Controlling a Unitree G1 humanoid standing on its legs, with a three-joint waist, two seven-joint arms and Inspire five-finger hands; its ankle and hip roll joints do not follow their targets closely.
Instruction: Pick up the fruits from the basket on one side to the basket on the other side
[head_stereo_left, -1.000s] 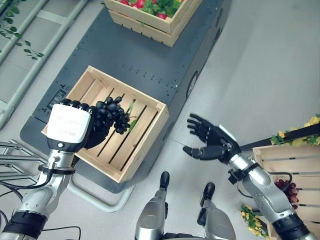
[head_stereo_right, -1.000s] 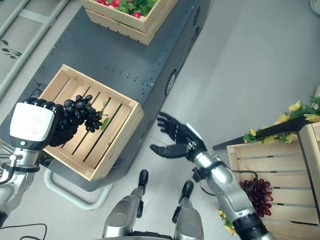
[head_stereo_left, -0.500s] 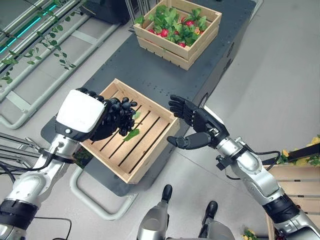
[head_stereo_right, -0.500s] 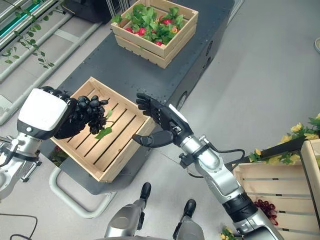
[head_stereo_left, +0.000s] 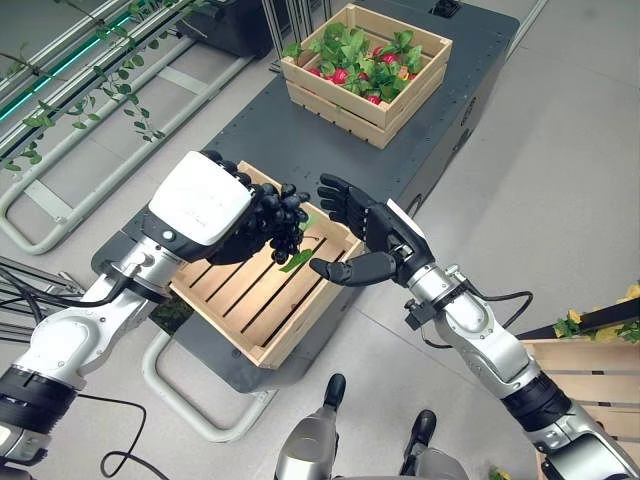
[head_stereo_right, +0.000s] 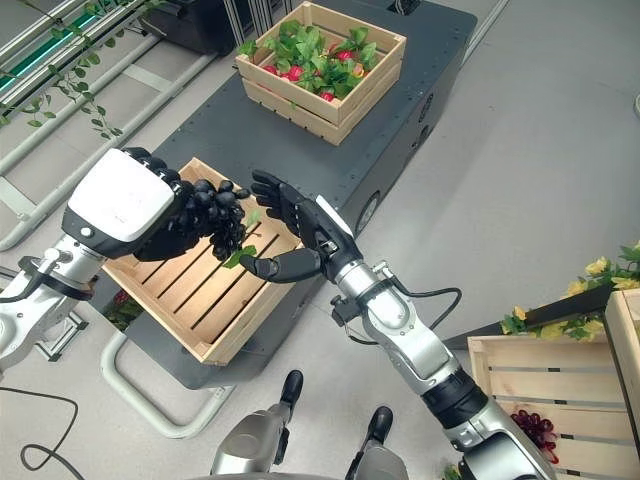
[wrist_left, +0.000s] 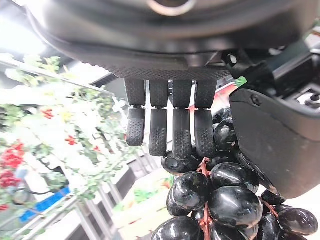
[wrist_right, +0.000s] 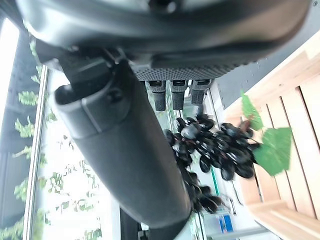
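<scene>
Right hand (head_stereo_left: 368, 232) has swung in from the right of the slatted crate, now fingers spread just beside the grapes (head_stereo_left: 280, 215). Left hand (head_stereo_left: 205, 205) clenches the grapes above the slatted crate (head_stereo_left: 262, 300) (handover likely).

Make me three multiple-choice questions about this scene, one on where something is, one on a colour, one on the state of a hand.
1. Where is the bunch of grapes?
A. in the left hand, above the slatted crate
B. on the floor
C. in the far crate

2. What colour are the held grapes?
A. green
B. black
C. yellow

3. How is the right hand?
A. closed in a fist
B. clutching a crate
C. open beside the grapes

Answers:
1 A: the left hand holds the bunch of grapes over the slatted crate.
2 B: they look glossy black.
3 C: the right hand has spread fingers.
</scene>
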